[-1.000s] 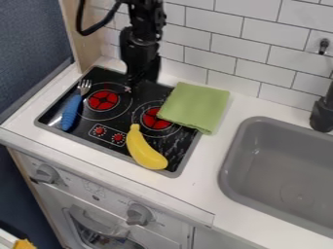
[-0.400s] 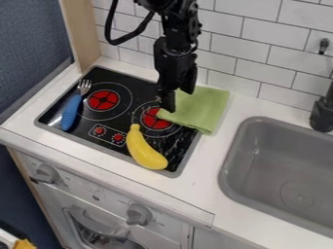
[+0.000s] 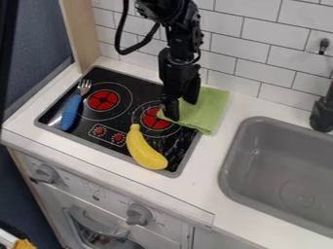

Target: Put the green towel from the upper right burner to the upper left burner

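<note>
We have a white worktop (image 3: 203,168), then the black stovetop (image 3: 139,87). Our green towel (image 3: 211,107) partly covers its right burner (image 3: 155,120). Over the towel, our claw (image 3: 183,111) stands spread. Banana (image 3: 144,150) and blue-handled fork (image 3: 71,111) lie on the stovetop.

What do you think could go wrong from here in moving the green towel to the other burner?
The open gripper is at the left part of the flat green towel, so it might pinch too little cloth and let it slip. The banana lies close to the towel's near side and might get nudged. The fork sits right beside the left burner, so the towel could land on it.
</note>
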`<state>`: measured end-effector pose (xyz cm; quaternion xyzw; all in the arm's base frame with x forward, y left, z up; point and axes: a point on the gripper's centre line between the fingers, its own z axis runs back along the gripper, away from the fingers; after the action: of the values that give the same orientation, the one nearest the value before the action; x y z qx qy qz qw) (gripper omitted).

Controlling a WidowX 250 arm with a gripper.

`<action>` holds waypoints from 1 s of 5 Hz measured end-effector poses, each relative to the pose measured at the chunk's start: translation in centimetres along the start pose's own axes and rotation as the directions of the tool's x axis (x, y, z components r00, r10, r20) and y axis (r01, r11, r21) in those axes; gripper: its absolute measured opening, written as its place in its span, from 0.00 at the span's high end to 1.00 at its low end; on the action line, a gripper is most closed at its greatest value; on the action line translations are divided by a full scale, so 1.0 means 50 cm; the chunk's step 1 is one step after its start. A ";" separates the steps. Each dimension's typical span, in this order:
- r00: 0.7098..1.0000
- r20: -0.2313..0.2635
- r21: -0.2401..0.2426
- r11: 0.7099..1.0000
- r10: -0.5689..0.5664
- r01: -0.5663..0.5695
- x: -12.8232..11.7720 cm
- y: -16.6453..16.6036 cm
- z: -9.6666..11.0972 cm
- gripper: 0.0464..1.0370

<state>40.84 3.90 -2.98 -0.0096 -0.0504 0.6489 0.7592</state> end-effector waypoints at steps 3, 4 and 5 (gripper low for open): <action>0.994 0.036 0.015 0.995 0.100 -0.101 0.049 0.010 -0.007 0.04; 0.975 0.074 0.023 0.977 0.211 -0.213 0.111 0.036 -0.011 0.04; 0.951 0.111 0.045 0.955 0.288 -0.294 0.158 0.054 -0.009 0.04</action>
<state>39.44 12.14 -3.16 0.0398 -0.0676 0.7545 0.6516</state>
